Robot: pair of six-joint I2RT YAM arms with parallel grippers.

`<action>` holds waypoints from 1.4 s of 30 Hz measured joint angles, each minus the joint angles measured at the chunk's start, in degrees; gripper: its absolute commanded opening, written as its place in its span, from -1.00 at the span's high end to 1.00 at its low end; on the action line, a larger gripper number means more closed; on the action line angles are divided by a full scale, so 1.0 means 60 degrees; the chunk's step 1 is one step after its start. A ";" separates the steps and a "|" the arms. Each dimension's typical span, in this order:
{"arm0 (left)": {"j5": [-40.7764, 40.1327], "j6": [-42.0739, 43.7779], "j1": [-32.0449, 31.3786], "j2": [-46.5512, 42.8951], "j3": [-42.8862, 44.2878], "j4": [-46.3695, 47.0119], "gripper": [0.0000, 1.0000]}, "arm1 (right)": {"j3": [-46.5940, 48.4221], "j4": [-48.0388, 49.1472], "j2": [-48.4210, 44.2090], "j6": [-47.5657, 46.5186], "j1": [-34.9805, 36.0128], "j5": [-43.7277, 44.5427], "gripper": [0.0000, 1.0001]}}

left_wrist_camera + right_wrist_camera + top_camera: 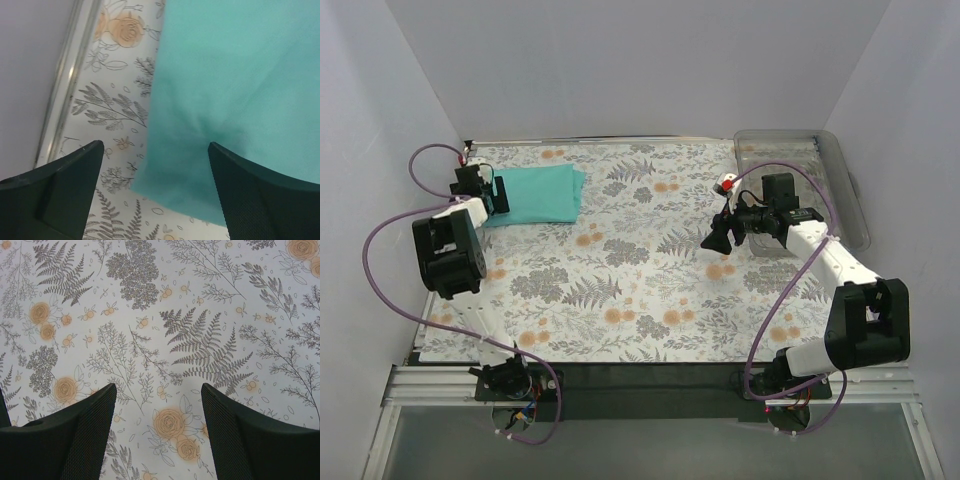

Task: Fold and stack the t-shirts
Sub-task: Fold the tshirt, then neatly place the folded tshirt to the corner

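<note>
1 folded teal t-shirt (533, 195) lies at the counter's (620, 290) far left corner.
We see the left tool (155, 150) spread wide, straddling the t-shirt's left edge and gripping nothing; the right tool (158, 390), less wide, hovers over the floral counter near its right edge.

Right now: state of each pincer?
Left pincer: open, empty, over the t-shirt edge.
Right pincer: open, empty, above the floral tablecloth.

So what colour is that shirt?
The shirt is plain teal-green, no print; the left wrist view shows it best.
</note>
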 measured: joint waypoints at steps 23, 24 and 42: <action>0.2998 -0.3883 -0.3213 0.1035 0.2557 -0.1916 -0.43 | 0.0000 -0.0015 0.0295 -0.0040 0.0000 -0.0062 -0.27; 0.2881 -0.3956 -0.3428 0.1366 0.2765 -0.2004 -0.43 | 0.0000 -0.0015 0.0306 -0.0040 0.0000 -0.0058 -0.27; -0.0565 -0.3020 -0.4295 0.3147 0.5096 -0.2641 0.59 | 0.0000 -0.0069 0.0488 -0.0069 0.0000 -0.0055 -0.27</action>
